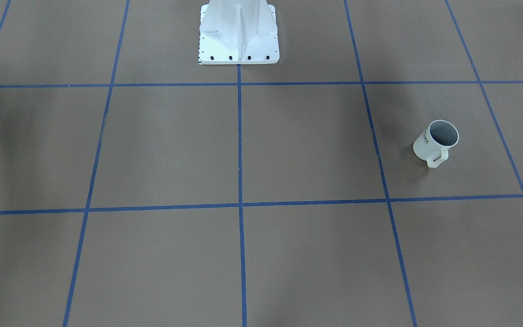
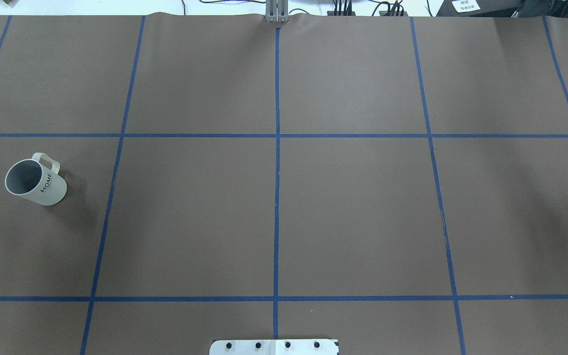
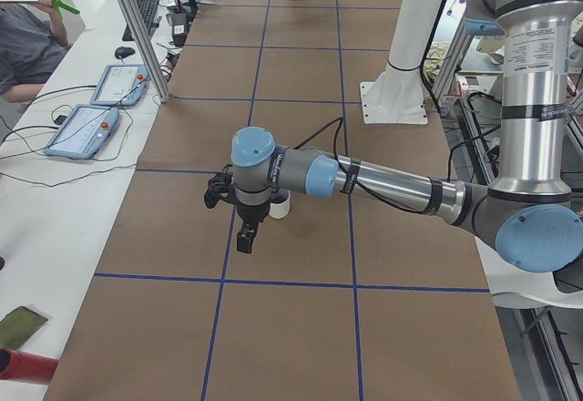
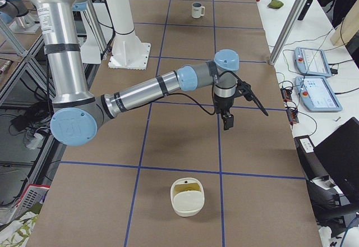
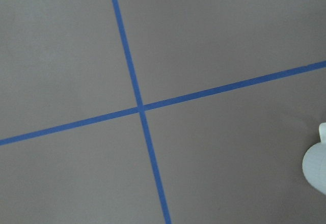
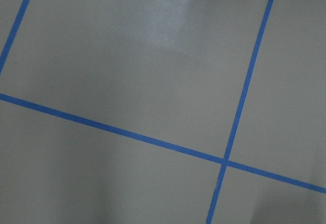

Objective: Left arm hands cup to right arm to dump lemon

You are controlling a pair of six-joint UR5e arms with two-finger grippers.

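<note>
The cup (image 2: 36, 181) is a white mug with black "HOME" lettering, standing upright on the brown table on my left side, handle towards the far edge. It also shows in the front view (image 1: 437, 142). Its grey inside shows no lemon. In the left side view the left gripper (image 3: 244, 233) hangs above the table just beside the cup (image 3: 281, 206), which the wrist half hides. The gripper is open. The left wrist view shows only a white sliver of the cup (image 5: 317, 164). The right gripper (image 4: 227, 122) hangs over the table's right part; it is open.
The white pedestal base (image 1: 239, 34) stands at the table's robot-side middle. A cream container with a yellowish inside (image 4: 188, 197) sits at the table's right end. Tablets (image 3: 86, 129) and cables lie on the operators' white desk, where a person (image 3: 23, 46) sits.
</note>
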